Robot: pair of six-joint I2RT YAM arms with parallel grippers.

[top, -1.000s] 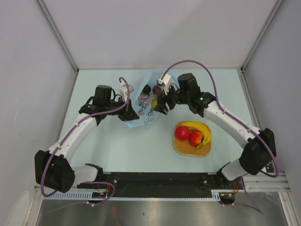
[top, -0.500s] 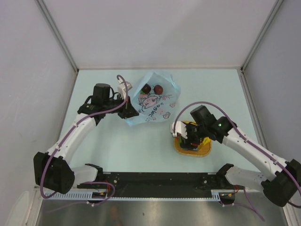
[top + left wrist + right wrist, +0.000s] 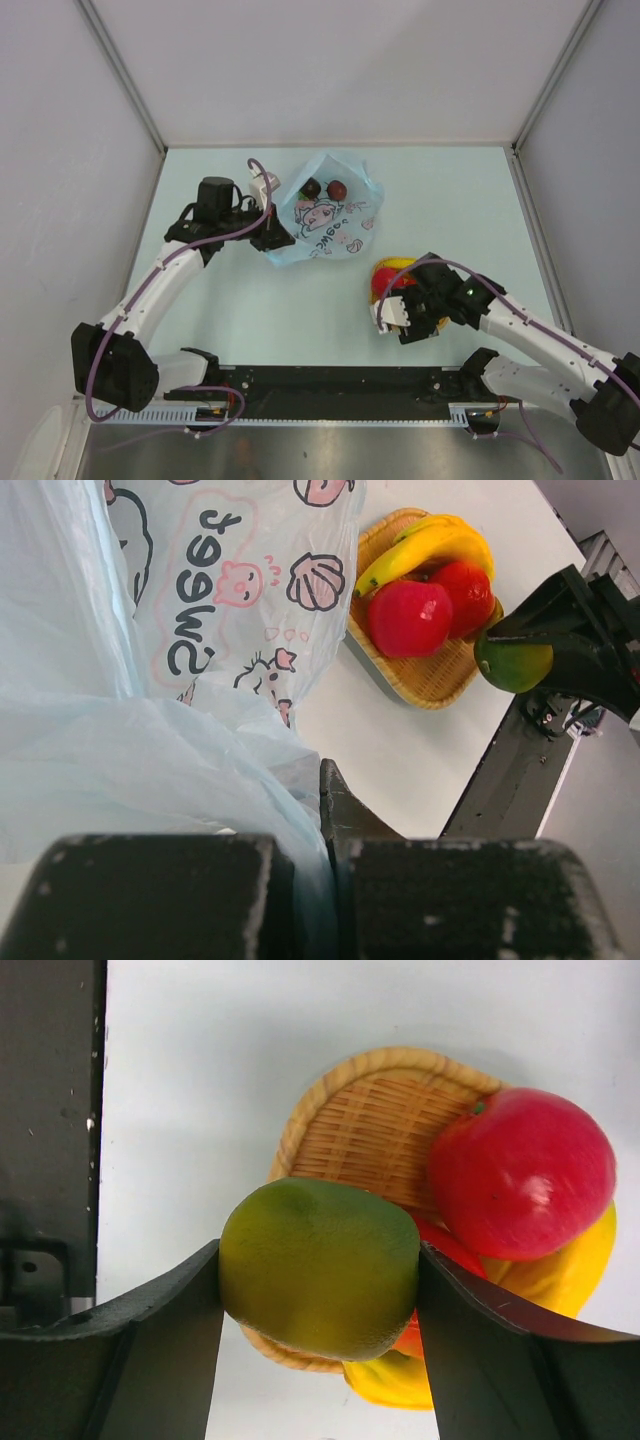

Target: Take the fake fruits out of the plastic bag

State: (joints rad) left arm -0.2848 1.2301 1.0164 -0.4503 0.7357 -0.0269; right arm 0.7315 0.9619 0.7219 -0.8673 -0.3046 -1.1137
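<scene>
The light-blue plastic bag [image 3: 330, 225] lies at the back centre, with two dark fruits [image 3: 312, 187] [image 3: 338, 188] showing at its open far end. My left gripper [image 3: 275, 238] is shut on the bag's near-left edge; in the left wrist view the film [image 3: 150, 680] is pinched between the jaws. My right gripper [image 3: 405, 310] is shut on a yellow-green round fruit [image 3: 320, 1265] and holds it above the near edge of the woven basket [image 3: 370, 1130]. A red apple [image 3: 525, 1175], a second red fruit [image 3: 465, 585] and the banana [image 3: 430, 545] lie in the basket.
In the top view the right arm covers most of the basket; only a bit of red and yellow [image 3: 385, 275] shows. The black base rail [image 3: 330, 380] runs along the near table edge just below the right gripper. Grey walls close the table on three sides.
My right gripper left the bag's mouth with the yellow-green fruit, swung to the basket and now hangs over its near edge. The left gripper kept its hold on the bag.
</scene>
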